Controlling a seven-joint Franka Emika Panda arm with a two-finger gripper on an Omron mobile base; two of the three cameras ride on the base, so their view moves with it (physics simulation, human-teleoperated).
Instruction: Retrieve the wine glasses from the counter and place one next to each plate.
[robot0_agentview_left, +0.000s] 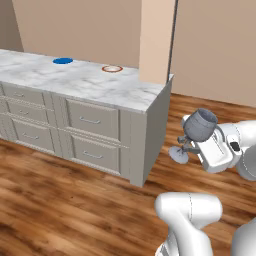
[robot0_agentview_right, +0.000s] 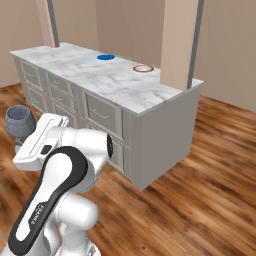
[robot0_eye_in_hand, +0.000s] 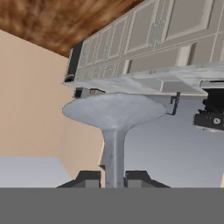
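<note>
A grey-blue wine glass hangs tilted over the wood floor, to the right of a marble-topped island. My gripper is shut on its thin stem. In the hand view the stem rises between the two finger tips of the gripper to the glass's wide round end. From the right base camera the glass's bowl shows at the far left beside my hand. The blue plate and the red-rimmed white plate lie on the island's far side. The counter is in view.
The island has drawer fronts on my side and a beige column standing on its right end. Open wood floor lies between me and the island. My own arm fills the lower left of the right base view.
</note>
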